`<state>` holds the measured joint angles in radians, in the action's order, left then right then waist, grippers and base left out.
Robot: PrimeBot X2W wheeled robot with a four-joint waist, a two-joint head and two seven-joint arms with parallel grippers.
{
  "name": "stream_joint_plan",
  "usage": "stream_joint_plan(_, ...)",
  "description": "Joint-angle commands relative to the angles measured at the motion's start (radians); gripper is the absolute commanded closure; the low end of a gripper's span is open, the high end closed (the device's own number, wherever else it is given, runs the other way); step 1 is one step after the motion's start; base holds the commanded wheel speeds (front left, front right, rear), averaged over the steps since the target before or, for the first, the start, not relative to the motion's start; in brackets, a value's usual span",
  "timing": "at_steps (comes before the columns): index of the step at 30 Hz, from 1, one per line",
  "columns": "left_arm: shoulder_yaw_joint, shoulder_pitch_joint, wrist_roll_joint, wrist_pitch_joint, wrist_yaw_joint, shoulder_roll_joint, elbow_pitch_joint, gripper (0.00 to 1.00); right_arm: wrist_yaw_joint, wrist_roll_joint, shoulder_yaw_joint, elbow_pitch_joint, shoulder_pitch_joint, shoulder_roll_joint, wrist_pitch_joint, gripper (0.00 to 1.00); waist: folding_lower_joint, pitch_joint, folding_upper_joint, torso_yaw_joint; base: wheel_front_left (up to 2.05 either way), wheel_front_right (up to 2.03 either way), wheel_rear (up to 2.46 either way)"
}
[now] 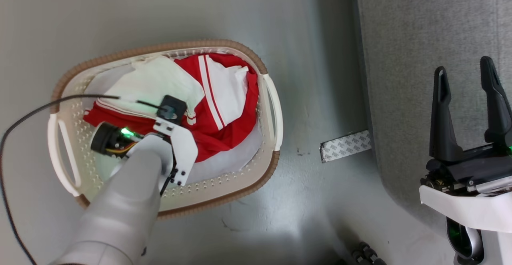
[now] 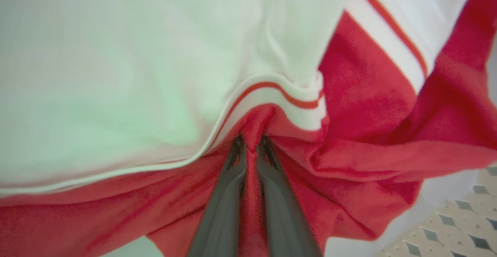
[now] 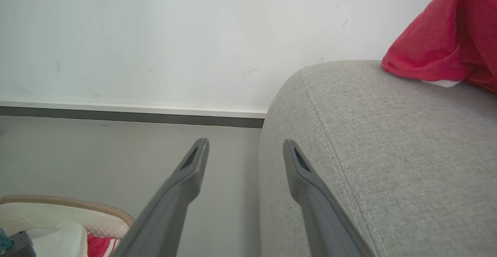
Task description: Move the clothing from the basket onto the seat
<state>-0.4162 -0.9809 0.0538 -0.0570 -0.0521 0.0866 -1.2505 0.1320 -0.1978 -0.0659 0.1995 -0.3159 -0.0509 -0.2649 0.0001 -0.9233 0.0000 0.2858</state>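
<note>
Clothing (image 1: 224, 133) lies heaped in the basket (image 1: 276, 113), red folds and white panels reaching its far rim and right wall; a pale liner sheet (image 1: 228, 163) shows bare along the near right wall. The left gripper (image 2: 250, 140) is down near the basket's middle, its two fingers (image 2: 227, 198) pressed together on a raised ridge of red fabric just under a white hem with a thin red stripe. The pale left forearm (image 1: 120, 209) crosses the basket's near rim, and a dark cable (image 1: 24, 117) from the wrist passes over the left rim and loops out over the floor (image 1: 312, 209) on that side.

Right of the basket runs a lane of bare grey floor, open from near to far across the head view. A strip of patterned tape (image 1: 346, 146) lies across it, between the basket's right handle and the foot of the seat (image 1: 420, 57), whose rounded edge bounds the lane. The right gripper (image 1: 464, 71) hangs there, well apart from the basket, fingers spread with nothing between them; in the right wrist view one finger stands against the floor, the other against the seat's curved side. Beyond the basket the floor ends at a dark skirting (image 3: 132, 119) under a white wall (image 3: 155, 35). A red garment (image 3: 438, 47) lies on top of the seat, well apart from the basket.
</note>
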Motion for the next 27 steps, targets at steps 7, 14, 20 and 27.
stream_joint_plan(7,0.067,0.094,-0.119,0.177,-0.017,-0.025,0.015,1.00,-0.003,-0.012,0.007,-0.061,0.006,0.000,0.001,0.00,-0.0001,0.162,0.0000,-0.052,0.00,0.00,0.00)
stream_joint_plan(14,0.081,0.220,-0.230,0.273,-0.065,-0.036,0.049,1.00,-0.002,-0.016,0.004,-0.134,0.056,0.000,0.001,0.00,-0.0001,0.387,0.0000,-0.124,0.00,0.00,0.00)
stream_joint_plan(20,0.020,0.354,-0.352,0.277,-0.078,-0.036,0.169,1.00,-0.003,-0.005,0.013,-0.196,0.142,-0.001,0.001,0.00,-0.0001,0.592,0.0000,-0.175,0.00,0.00,0.00)
stream_joint_plan(27,-0.027,0.433,-0.415,0.240,-0.073,-0.035,0.329,1.00,-0.003,0.009,0.033,-0.244,0.226,0.000,0.001,0.00,-0.0001,0.746,0.0000,-0.220,0.00,0.00,0.00)
